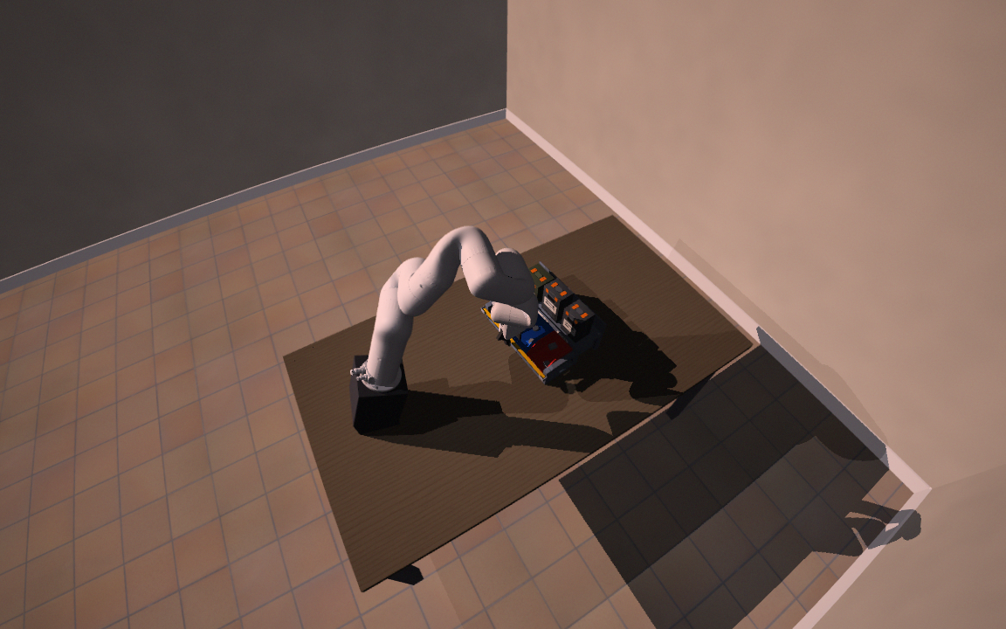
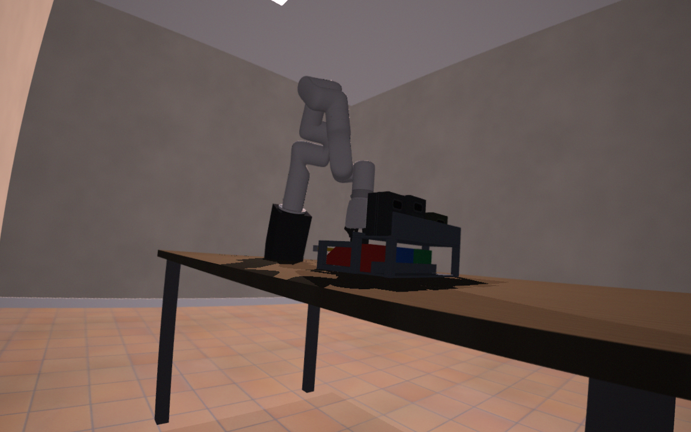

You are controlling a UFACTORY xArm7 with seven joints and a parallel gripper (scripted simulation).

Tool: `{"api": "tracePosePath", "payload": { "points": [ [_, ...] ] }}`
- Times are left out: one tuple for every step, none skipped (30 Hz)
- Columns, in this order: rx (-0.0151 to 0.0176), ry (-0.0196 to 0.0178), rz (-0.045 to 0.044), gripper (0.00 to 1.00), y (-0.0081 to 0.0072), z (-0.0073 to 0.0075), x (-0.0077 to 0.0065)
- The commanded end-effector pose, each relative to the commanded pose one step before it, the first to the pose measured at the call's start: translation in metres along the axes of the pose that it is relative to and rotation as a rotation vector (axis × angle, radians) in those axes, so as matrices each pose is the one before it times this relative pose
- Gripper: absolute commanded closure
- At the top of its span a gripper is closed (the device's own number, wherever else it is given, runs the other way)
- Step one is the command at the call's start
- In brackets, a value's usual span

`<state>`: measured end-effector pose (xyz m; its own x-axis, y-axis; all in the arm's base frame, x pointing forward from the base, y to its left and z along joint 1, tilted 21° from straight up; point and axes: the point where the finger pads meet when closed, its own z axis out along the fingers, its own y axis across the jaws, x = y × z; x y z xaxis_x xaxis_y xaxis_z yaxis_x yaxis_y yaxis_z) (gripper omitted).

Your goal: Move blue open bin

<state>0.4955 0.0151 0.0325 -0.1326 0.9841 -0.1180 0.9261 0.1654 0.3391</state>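
A big brown wooden table (image 1: 444, 469) holds a low dark metal shelf (image 2: 447, 231). On that shelf sits the blue open bin (image 1: 528, 337), next to a red bin (image 1: 553, 349). The small grey gripper (image 2: 352, 230) hangs just above the shelf's front — half open, holding nothing.

1. Wooden table (image 2: 552, 317), dark legs.
2. Grey arm (image 2: 332, 134) on black pedestal (image 2: 278, 241).
3. Dark shelf (image 2: 455, 252) holding red bin (image 2: 340, 257), blue bin (image 2: 403, 255), green bin (image 2: 422, 255).
4. Gripper (image 2: 352, 231) pointing down at shelf's front.
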Motion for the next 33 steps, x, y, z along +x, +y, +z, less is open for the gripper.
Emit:
{"api": "tracePosePath", "payload": {
  "points": [
    [-0.00293,-0.00036,-0.00042,0.53,0.00133,0.00314,-0.00005],
    [0.00003,0.00001,0.00000,0.53,-0.00002,0.00200,0.00001],
    [0.00003,0.00001,0.00000,0.53,-0.00002,0.00200,0.00001],
    [0.00003,0.00001,0.00000,0.53,-0.00002,0.00200,0.00001],
    [0.00000,0.00000,0.00000,0.53,0.00000,0.00000,0.00000],
    [0.00000,0.00000,0.00000,0.53,0.00000,0.00000,0.00000],
    [0.00000,0.00000,0.00000,0.53,0.00000,0.00000,0.00000],
    [0.00000,0.00000,0.00000,0.53,0.00000,0.00000,0.00000],
    [0.00000,0.00000,0.00000,0.53,0.00000,0.00000,0.00000],
    [0.00000,0.00000,0.00000,0.53,0.00000,0.00000,0.00000],
    [0.00000,0.00000,0.00000,0.53,0.00000,0.00000,0.00000],
    [0.00000,0.00000,0.00000,0.53,0.00000,0.00000,0.00000],
    [0.00000,0.00000,0.00000,0.53,0.00000,0.00000,0.00000],
    [0.00000,0.00000,0.00000,0.53,0.00000,0.00000,0.00000],
    [0.00000,0.00000,0.00000,0.53,0.00000,0.00000,0.00000],
    [0.00000,0.00000,0.00000,0.53,0.00000,0.00000,0.00000],
    [-0.00016,-0.00002,0.00001,1.00,0.00008,-0.00008,-0.00001],
    [0.00000,0.00000,0.00000,1.00,0.00000,0.00000,0.00000],
    [0.00000,0.00000,0.00000,1.00,0.00000,0.00000,0.00000],
    [0.00000,0.00000,0.00000,1.00,0.00000,0.00000,0.00000],
    [0.00000,0.00000,0.00000,1.00,0.00000,0.00000,0.00000],
    [0.00000,0.00000,0.00000,1.00,0.00000,0.00000,0.00000],
    [0.00000,0.00000,0.00000,1.00,0.00000,0.00000,0.00000],
    [0.00000,0.00000,0.00000,1.00,0.00000,0.00000,0.00000],
    [0.00000,0.00000,0.00000,1.00,0.00000,0.00000,0.00000],
    [0.00000,0.00000,0.00000,1.00,0.00000,0.00000,0.00000],
    [0.00000,0.00000,0.00000,1.00,0.00000,0.00000,0.00000],
    [0.00000,0.00000,0.00000,1.00,0.00000,0.00000,0.00000],
    [0.00000,0.00000,0.00000,1.00,0.00000,0.00000,0.00000],
    [0.00000,0.00000,0.00000,1.00,0.00000,0.00000,0.00000],
    [0.00000,0.00000,0.00000,1.00,0.00000,0.00000,0.00000],
    [0.00000,0.00000,0.00000,1.00,0.00000,0.00000,0.00000],
    [0.00000,0.00000,0.00000,1.00,0.00000,0.00000,0.00000]
  ]
}}
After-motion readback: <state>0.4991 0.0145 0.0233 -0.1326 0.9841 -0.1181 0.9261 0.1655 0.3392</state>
